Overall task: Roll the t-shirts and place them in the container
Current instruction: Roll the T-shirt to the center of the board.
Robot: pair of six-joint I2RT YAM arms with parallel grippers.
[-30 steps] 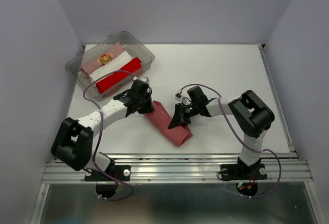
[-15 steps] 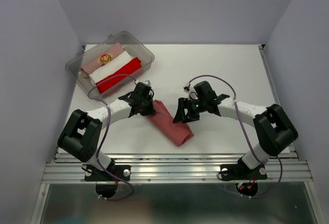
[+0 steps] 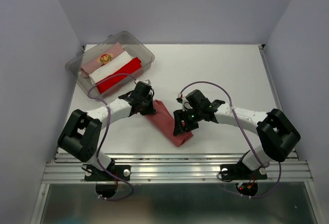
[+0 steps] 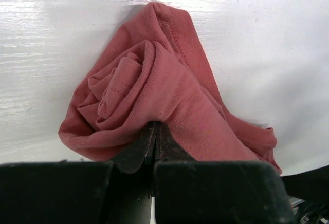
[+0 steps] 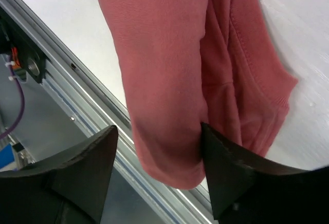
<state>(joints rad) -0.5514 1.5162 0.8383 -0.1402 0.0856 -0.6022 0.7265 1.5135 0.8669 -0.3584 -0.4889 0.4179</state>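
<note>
Brick-red t-shirt (image 3: 168, 124) is lying as a loose, half-finished roll on the white table (image 3: 221, 70), stretched diagonally between the two grippers. The left gripper (image 4: 154, 141) is pinching the far end of the roll: its fingers are pressed together with a fold of cloth caught at their tips, and the spiral of the roll is bulging just ahead of and above them. This grip looks meant to anchor that end so the coil is not springing open.

The right gripper (image 5: 157, 147) is at the near end with its fingers spread wide, one on each side of the cloth. The roll is running straight out from between them, touching the finger on the right of the view and sitting slightly apart from the other. It is straddling the cloth, not clamping it, probably so that it can close on this end, which is hanging close to the table's front rail.

Beyond the left gripper, right next to it, a clear bin (image 3: 145, 54) is holding a pale pink tee (image 3: 103, 59), a white tee (image 3: 115, 64) and a bright red tee (image 3: 122, 75), side by side as finished bundles.
</note>
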